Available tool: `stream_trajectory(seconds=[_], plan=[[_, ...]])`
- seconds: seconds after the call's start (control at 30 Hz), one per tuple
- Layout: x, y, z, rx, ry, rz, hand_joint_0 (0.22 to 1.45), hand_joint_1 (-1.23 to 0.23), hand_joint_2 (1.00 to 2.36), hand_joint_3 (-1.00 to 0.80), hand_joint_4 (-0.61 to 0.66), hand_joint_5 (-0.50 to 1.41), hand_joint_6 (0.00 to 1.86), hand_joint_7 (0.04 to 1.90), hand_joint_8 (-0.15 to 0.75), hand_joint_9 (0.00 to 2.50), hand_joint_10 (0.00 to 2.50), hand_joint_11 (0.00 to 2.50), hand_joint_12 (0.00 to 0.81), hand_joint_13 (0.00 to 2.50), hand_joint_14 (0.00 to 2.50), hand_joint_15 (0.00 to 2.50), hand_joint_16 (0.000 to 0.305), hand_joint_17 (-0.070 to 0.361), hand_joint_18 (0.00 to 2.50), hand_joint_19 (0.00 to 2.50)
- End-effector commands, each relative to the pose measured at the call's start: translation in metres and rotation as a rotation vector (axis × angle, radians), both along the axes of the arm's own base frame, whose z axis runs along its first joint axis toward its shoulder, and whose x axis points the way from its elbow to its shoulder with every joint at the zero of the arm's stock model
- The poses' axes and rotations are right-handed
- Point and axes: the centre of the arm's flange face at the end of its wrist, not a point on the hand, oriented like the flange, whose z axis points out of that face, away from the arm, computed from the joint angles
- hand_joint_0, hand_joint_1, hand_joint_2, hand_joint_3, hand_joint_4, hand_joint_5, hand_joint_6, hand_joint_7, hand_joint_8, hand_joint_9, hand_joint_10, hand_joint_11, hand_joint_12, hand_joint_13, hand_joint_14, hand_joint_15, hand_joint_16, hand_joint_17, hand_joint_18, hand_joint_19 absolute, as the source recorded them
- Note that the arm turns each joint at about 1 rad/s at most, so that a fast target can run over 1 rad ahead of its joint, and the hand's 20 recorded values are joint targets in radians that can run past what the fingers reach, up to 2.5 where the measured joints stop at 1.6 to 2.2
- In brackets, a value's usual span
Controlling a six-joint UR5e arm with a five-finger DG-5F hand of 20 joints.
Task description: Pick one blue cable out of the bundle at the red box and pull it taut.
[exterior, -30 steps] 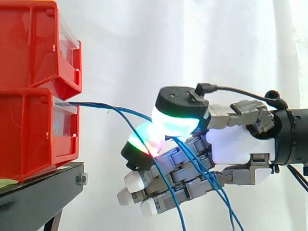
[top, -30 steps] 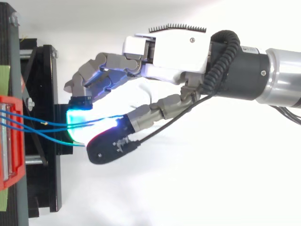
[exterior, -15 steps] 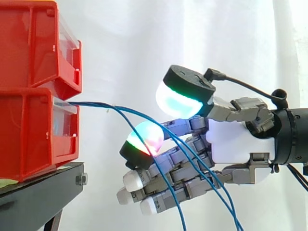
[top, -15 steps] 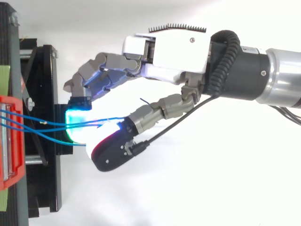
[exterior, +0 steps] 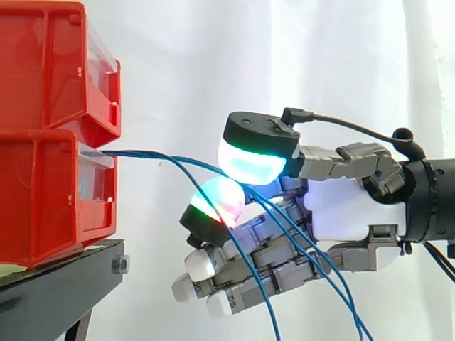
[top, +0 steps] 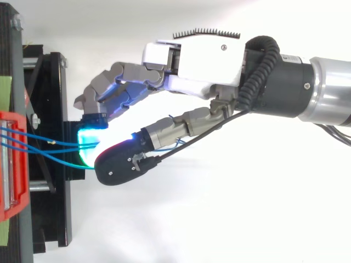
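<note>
Thumb (exterior: 252, 149) has swung back down and forward since half a second ago, when it was cocked up off the strands; now its cyan-green pad sits right over the red-green fingertip (exterior: 217, 202) mid-frame in the side view. The blue cables (exterior: 142, 154) run between those two pads, so I'd call the hand (exterior: 341, 213) pinched shut on them with the other fingers curled underneath. How many strands are actually caught I can't tell, and the task wants just one.

The cables come out of the lower red bin (exterior: 50, 192) at the left edge, arc rightwards through the pinch, then droop across the palm and off the bottom of the frame; plenty of slack. From above they show as near-parallel lines (top: 49, 145) leaving the bin (top: 11, 164) at the left edge and vanishing under the thumb.

What matters for the pull: the bin end is left of the hand and the strands lie left to right, so my guess is that drawing straight back toward the right edge takes up the sag; a grip that loose-looking might let them slide.
</note>
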Motion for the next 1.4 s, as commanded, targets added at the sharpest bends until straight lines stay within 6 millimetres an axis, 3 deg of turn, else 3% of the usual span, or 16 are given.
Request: stream_trajectory(seconds=[0.0, 0.17, 0.3, 0.37, 0.57, 0.73, 1.17, 1.37], plan=[[0.0000, 0.0000, 0.0003, 0.000, 0.000, 0.000, 0.60, -0.69, 1.02, -0.25, 0.15, -0.15, 0.89, 0.98, 0.367, 0.76, 0.01, 0.44, 0.365, 0.40, 0.01, 0.16, 0.055, 0.123, 0.37, 0.19], [0.0002, 0.0012, 0.0003, -0.001, 0.000, 0.002, 0.65, -0.87, 1.01, -0.29, 0.13, -0.15, 0.89, 0.98, 0.360, 0.75, 0.01, 0.46, 0.365, 0.40, 0.01, 0.15, 0.055, 0.123, 0.39, 0.18], [0.0004, 0.0001, 0.0011, 0.000, -0.002, 0.000, 0.66, -0.90, 1.01, -0.42, 0.15, -0.15, 0.89, 0.97, 0.353, 0.74, 0.01, 0.46, 0.363, 0.40, 0.01, 0.15, 0.055, 0.123, 0.40, 0.18], [0.0002, 0.0012, 0.0003, 0.000, 0.000, 0.002, 0.61, -0.89, 1.00, -0.50, 0.17, -0.15, 0.88, 0.97, 0.351, 0.75, 0.01, 0.45, 0.364, 0.40, 0.01, 0.15, 0.055, 0.123, 0.40, 0.18], [0.0002, 0.0012, 0.0003, 0.000, 0.000, 0.002, 0.48, -0.64, 1.00, -0.50, 0.19, -0.15, 0.87, 0.93, 0.389, 0.77, 0.01, 0.45, 0.399, 0.40, 0.01, 0.16, 0.062, 0.138, 0.39, 0.20], [0.0003, 0.0012, 0.0005, -0.001, -0.002, 0.002, 0.58, -0.50, 1.00, -0.50, 0.17, -0.14, 0.86, 0.99, 0.382, 0.84, 0.01, 0.45, 0.366, 0.43, 0.01, 0.16, 0.055, 0.123, 0.41, 0.21], [0.0007, 0.0013, 0.0012, 0.000, -0.003, 0.002, 0.62, -0.77, 1.02, -0.21, 0.16, -0.14, 0.88, 0.98, 0.391, 0.89, 0.01, 0.52, 0.362, 0.51, 0.01, 0.19, 0.054, 0.122, 0.51, 0.21], [0.0010, 0.0013, 0.0019, 0.000, -0.005, 0.002, 0.65, -0.86, 1.02, -0.19, 0.11, -0.13, 0.88, 1.01, 0.395, 0.91, 0.01, 0.55, 0.359, 0.53, 0.01, 0.18, 0.054, 0.121, 0.54, 0.20]])
